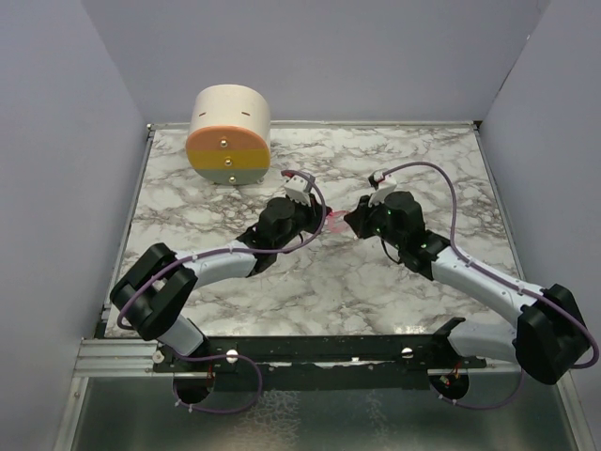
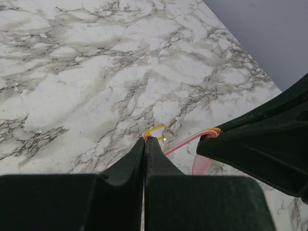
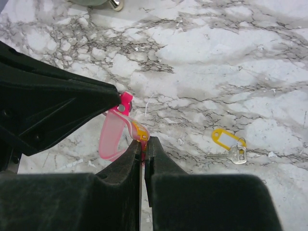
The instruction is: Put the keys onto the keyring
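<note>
Pinching the keyring [image 3: 111,138] at one end with the left end effector [image 2: 145,140] and at the other with the right end effector [image 3: 144,142], both pressed together on it. Leaving the keys [image 3: 226,138] lying on the surface [image 3: 231,62], near and to the right of the right end effector's tips, not yet threaded. Seemingly readying the keyring for loading; next, probably freeing one end effector to fetch the keys, steadying the keyring with the other. Enjoying open surface ahead and either side, well apart from edges and the cylinder [image 1: 230,136].

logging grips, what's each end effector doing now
left end effector: closed on the pink keyring
right end effector: closed on the pink keyring too
</note>
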You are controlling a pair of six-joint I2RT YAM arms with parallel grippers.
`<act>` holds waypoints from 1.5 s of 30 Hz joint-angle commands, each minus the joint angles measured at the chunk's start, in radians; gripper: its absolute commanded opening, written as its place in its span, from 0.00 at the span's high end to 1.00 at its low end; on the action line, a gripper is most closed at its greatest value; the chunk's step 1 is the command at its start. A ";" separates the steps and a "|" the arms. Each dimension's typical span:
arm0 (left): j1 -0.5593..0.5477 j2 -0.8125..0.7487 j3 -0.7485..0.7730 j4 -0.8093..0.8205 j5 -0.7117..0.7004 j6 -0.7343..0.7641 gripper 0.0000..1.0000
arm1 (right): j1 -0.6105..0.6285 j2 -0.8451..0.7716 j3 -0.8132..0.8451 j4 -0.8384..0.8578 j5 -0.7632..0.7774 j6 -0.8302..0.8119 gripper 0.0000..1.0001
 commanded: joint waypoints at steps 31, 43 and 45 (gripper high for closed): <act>0.054 -0.022 -0.235 0.108 0.054 0.140 0.85 | -0.013 0.009 0.269 -0.130 0.181 -0.153 0.99; 0.062 -0.024 -0.241 0.114 0.040 0.123 0.65 | -0.013 0.023 0.275 -0.130 0.142 -0.161 0.99; 0.062 -0.027 -0.242 0.118 0.039 0.115 0.65 | -0.013 0.024 0.275 -0.134 0.123 -0.164 0.99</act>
